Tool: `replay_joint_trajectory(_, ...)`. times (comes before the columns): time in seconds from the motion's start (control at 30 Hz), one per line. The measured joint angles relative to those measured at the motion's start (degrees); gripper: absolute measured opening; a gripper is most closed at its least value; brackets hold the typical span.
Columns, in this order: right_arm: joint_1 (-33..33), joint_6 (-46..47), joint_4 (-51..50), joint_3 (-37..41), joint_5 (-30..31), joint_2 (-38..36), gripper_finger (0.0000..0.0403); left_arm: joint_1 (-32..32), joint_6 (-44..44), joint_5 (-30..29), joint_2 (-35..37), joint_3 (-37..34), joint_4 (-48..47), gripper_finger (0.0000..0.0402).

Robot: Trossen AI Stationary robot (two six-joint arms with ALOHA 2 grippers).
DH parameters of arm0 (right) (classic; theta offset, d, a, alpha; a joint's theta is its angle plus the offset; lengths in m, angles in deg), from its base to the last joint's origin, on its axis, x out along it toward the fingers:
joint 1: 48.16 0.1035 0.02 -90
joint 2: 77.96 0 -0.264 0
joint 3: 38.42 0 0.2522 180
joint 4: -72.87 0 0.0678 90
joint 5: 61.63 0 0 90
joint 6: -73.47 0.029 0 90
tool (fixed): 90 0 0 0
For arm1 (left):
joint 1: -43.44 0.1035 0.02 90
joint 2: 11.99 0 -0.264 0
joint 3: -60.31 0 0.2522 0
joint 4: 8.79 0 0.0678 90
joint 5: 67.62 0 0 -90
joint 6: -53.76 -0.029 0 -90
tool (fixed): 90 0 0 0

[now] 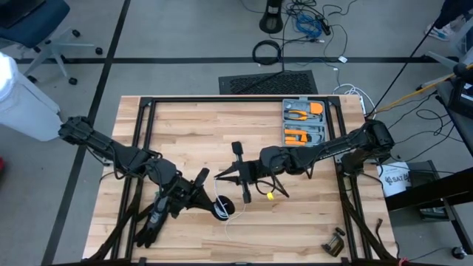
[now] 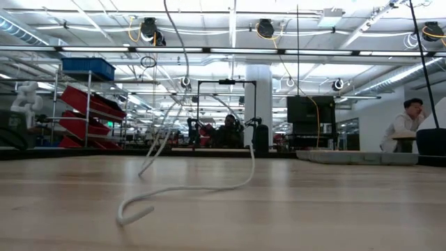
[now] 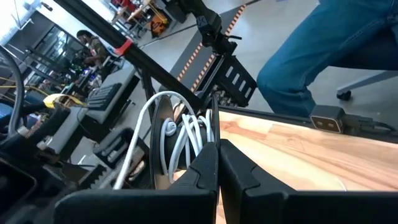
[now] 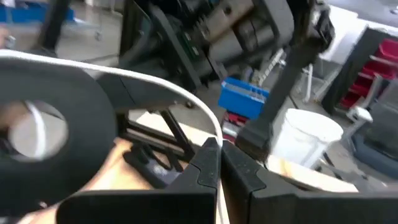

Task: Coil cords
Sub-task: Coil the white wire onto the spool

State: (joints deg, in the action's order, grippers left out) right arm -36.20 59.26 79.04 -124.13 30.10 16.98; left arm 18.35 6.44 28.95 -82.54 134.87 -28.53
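The left gripper [image 3: 217, 152] has its two fingers pressed together. Right at their tips sits the bundle [image 3: 163, 146], a small dark round thing with white cord wound on it. The fingers look like they pinch it at its edge, but I can't be fully sure.

The right gripper [image 4: 219, 149] has its fingers together too. A white cord [image 4: 186, 93] runs in a curve down to their tips and seems to be caught between them. The dark round bundle shows off to one side of these fingers, close by.

The two grippers are near each other over the table [image 1: 310, 214]. More loose cord lies on the wood. It makes a little loop, then climbs up toward the grippers.

The job now, I think, is to wind the loose cord onto the bundle.

To do it well:
- The left fingers should hold the bundle firm and steady, so it does not spin or slip.
- The right fingers should carry the cord around the bundle in small, even rounds, close to it.
- Keep the cord a bit tight, but do not yank.
- Lay each round next to the last one.
- Watch the loose loop on the table, so it does not snag or knot.
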Motion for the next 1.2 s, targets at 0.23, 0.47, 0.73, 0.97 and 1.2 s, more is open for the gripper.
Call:
replay_joint_trajectory(0.23,0.2,0.0,2.6,-0.1,-2.3,0.0,0.0000,1.8,1.5,-0.1,0.0,0.0,-0.6,0.0001)
replay_joint_trajectory(0.47,0.4,-0.2,1.9,-1.8,-3.6,0.1,0.0000,4.6,6.8,0.2,0.0,0.0,-0.7,0.0001)
replay_joint_trajectory(0.73,0.0,-0.2,0.7,-2.1,-3.4,0.1,0.0000,4.9,7.9,2.0,0.0,0.0,-0.6,0.0001)
replay_joint_trajectory(0.97,0.4,0.0,0.4,-2.1,-3.6,-1.1,0.0000,4.9,8.0,1.7,0.0,0.0,-2.1,0.0001)
replay_joint_trajectory(1.2,3.9,1.4,-7.1,-2.2,-3.9,-2.7,0.0000,4.8,8.1,-3.3,0.0,-0.1,-4.3,0.0001)
